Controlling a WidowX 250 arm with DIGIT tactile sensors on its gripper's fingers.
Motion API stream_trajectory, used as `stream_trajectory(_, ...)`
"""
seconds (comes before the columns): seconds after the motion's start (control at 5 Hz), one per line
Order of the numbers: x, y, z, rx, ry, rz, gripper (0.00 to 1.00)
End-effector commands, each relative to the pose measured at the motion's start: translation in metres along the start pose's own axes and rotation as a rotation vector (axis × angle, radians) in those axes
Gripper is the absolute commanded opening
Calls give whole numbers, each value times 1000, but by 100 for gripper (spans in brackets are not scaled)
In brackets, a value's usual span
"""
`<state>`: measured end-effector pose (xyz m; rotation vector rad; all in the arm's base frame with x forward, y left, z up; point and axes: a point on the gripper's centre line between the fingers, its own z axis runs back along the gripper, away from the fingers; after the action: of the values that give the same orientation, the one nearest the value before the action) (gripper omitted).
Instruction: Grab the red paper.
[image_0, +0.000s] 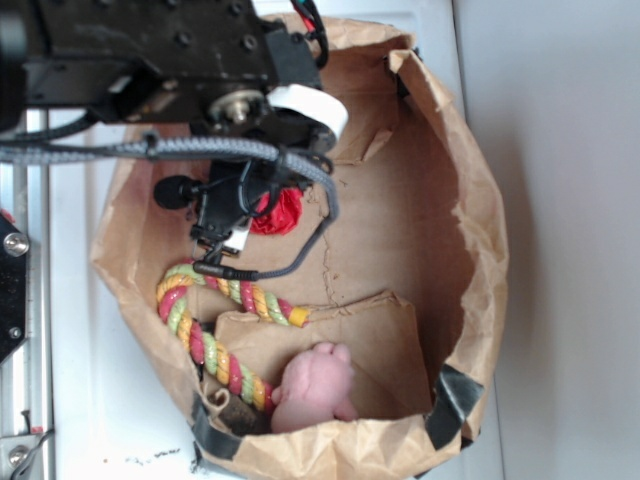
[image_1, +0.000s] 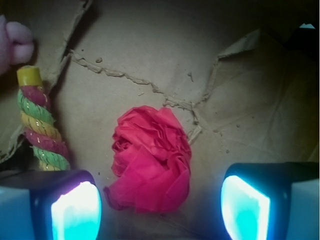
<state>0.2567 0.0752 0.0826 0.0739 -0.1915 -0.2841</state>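
The red paper (image_1: 151, 160) is a crumpled, rose-like ball lying on the brown paper floor of the bag; in the exterior view the red paper (image_0: 281, 213) peeks out beside the arm. My gripper (image_1: 160, 210) hangs over it, open, with its glowing fingers (image_1: 75, 212) standing on either side of the ball's near end, neither touching it. In the exterior view the gripper (image_0: 240, 212) is mostly hidden by the black arm and cables.
A red-yellow-green rope toy (image_0: 225, 325) curls along the bag's left side, its end (image_1: 37, 125) close to my left finger. A pink plush lump (image_0: 315, 388) lies at the bottom. Tall brown bag walls (image_0: 480, 220) surround everything.
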Motion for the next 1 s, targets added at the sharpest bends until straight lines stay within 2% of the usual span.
stream_trajectory(0.0, 10, 15, 2, 75, -14, 55, 100)
stream_trajectory(0.4, 15, 1, 10, 10, -35, 90, 100)
stream_trajectory(0.8, 21, 0, 10, -20, 29, 189, 100)
